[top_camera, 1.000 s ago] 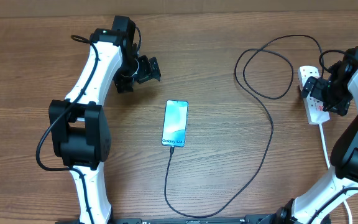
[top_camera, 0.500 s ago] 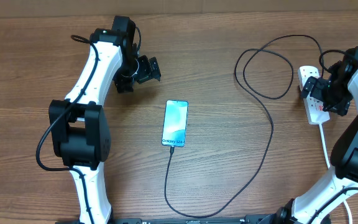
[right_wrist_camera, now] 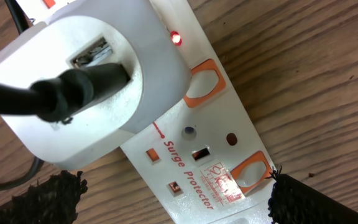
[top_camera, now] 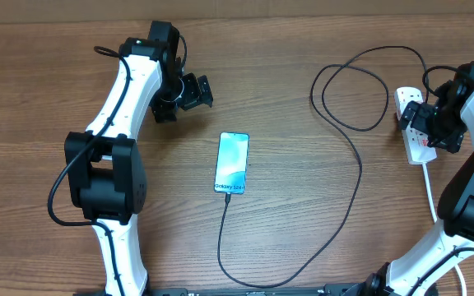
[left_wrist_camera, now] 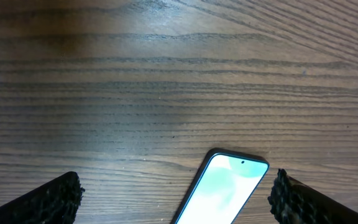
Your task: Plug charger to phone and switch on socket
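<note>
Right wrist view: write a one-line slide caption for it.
Open fingers hover over a white surge-protector strip, red light glowing, black charger cable plugged into its white adapter.

I see a brown wood-grain surface [top_camera: 303, 49] carrying the phone [top_camera: 231, 163] at centre (screen up), the charger [top_camera: 360, 177] looping to its right, and the socket [top_camera: 420, 148] near the right edge.

Overhead looks straight down on the whole tabletop [top_camera: 286, 49]. Left wrist faces down near the phone [left_wrist_camera: 225, 186]; right wrist sits very close above the socket [right_wrist_camera: 204, 155]. Overhead shows both.
</note>
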Available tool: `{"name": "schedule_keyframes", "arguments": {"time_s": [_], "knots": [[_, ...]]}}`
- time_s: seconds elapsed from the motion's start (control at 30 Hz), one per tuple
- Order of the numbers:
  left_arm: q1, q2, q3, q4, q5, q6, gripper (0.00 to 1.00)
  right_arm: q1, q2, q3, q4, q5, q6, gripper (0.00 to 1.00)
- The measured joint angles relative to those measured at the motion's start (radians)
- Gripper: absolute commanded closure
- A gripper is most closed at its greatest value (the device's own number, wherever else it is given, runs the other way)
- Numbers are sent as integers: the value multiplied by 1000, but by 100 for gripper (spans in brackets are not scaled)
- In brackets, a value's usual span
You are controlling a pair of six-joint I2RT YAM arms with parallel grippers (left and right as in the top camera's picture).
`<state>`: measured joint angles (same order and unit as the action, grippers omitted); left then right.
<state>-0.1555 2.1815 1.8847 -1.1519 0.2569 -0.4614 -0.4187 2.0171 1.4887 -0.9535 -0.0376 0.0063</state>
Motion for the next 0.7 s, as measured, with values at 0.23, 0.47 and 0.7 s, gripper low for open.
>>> {"name": "schedule_keyframes", "arguments": {"time_s": [0.23,0.47,0.7], "knots": [[-2,0,0,0,0,0,0,0,0,0,0,0,0,0],[-38,0,0,0,0,0,0,0,0,0,0,0,0,0],[-134,0,0,0,0,0,0,0,0,0,0,0,1,0]]}}
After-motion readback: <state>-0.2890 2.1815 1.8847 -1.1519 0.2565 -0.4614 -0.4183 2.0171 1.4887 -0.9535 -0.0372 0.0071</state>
